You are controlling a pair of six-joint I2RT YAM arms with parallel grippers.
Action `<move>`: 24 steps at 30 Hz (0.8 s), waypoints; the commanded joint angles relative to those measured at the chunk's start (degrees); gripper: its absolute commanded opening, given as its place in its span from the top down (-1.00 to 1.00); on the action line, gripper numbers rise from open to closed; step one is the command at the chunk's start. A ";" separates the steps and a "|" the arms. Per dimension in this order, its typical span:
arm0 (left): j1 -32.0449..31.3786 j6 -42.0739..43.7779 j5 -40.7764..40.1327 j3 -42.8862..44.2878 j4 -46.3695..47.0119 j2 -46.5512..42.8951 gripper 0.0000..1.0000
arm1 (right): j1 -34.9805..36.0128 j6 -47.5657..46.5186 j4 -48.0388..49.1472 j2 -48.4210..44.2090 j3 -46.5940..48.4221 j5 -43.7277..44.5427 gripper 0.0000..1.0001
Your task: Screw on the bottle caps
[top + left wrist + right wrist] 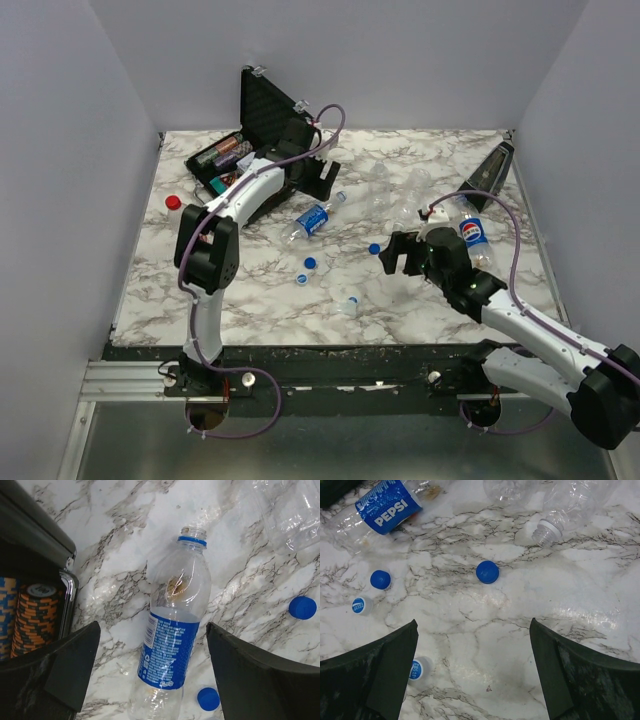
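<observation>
A clear bottle with a blue label (315,218) lies uncapped on the marble table (250,300). My left gripper (323,183) hovers over it, open and empty; in the left wrist view the bottle (172,630) lies between the spread fingers. Its label reads PEPSI in the right wrist view (385,505). Blue caps (310,263) (374,249) and a whitish cap (350,300) lie mid-table. A clear bottle with a red cap (173,202) on it is at the left. My right gripper (388,252) is open and empty above bare table, near one blue cap (487,572). A second labelled bottle (472,235) lies behind the right arm.
An open black case (250,130) with poker chips (35,615) stands at the back left, close to the left gripper. Crumpled label-less clear bottles (400,190) lie at the back middle. A dark wedge-shaped object (492,165) stands at the back right. Walls enclose three sides.
</observation>
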 commanded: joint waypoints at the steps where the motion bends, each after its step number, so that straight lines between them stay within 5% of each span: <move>1: -0.39 6.06 4.51 8.94 -6.78 6.72 -0.81 | -0.53 -0.53 2.97 -1.17 -1.47 -0.58 -0.99; 8: -1.26 7.21 10.49 12.74 -7.58 11.91 -0.70 | -0.53 -0.88 3.32 -1.08 -2.00 -0.49 -0.99; 24: -2.14 6.51 7.33 13.62 -6.61 16.49 -0.43 | -0.53 -1.15 4.03 -0.11 -2.17 -1.10 -0.99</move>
